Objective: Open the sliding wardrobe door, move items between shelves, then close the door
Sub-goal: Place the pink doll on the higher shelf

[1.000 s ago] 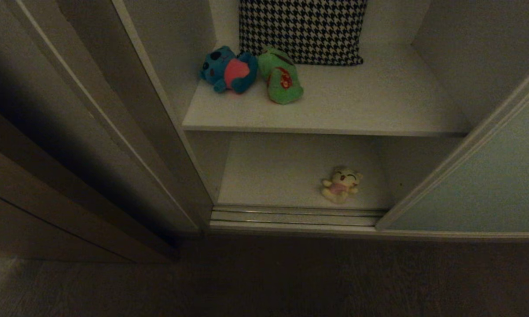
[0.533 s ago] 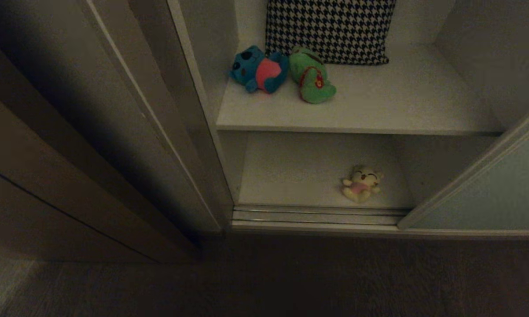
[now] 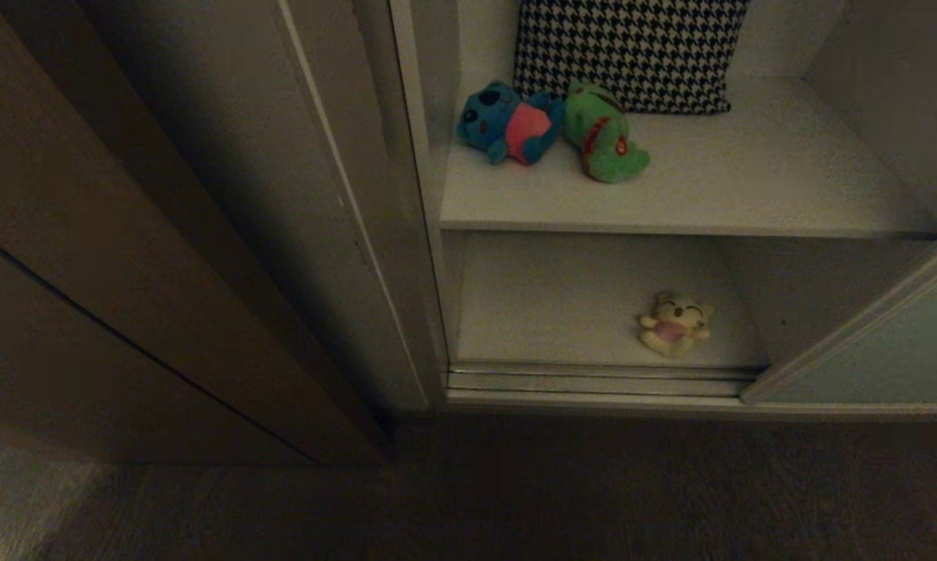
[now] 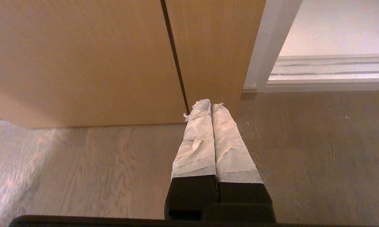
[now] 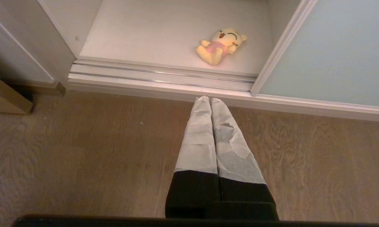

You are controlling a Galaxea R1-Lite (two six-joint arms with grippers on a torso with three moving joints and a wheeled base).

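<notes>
The wardrobe stands open, with the pale grey-green sliding wardrobe door (image 3: 889,358) (image 5: 328,47) slid to the right. On the upper shelf (image 3: 749,187) a blue toy (image 3: 507,123) and a green frog (image 3: 605,136) lie side by side. A yellow toy (image 3: 673,324) (image 5: 220,46) lies on the lower shelf (image 3: 562,304), near the door's edge. My left gripper (image 4: 211,102) is shut and empty above the floor, before a brown wooden panel. My right gripper (image 5: 207,99) is shut and empty just short of the floor rails. Neither arm shows in the head view.
A black-and-white houndstooth cloth (image 3: 632,47) leans at the back of the upper shelf. Silver floor rails (image 3: 593,382) (image 5: 164,74) run along the wardrobe's front. A dark brown wooden frame (image 3: 125,273) (image 4: 82,63) stands to the left. Wood floor (image 3: 515,499) lies in front.
The whole head picture has slid to the right, so the camera has moved; the toys lie where they were on their shelves.
</notes>
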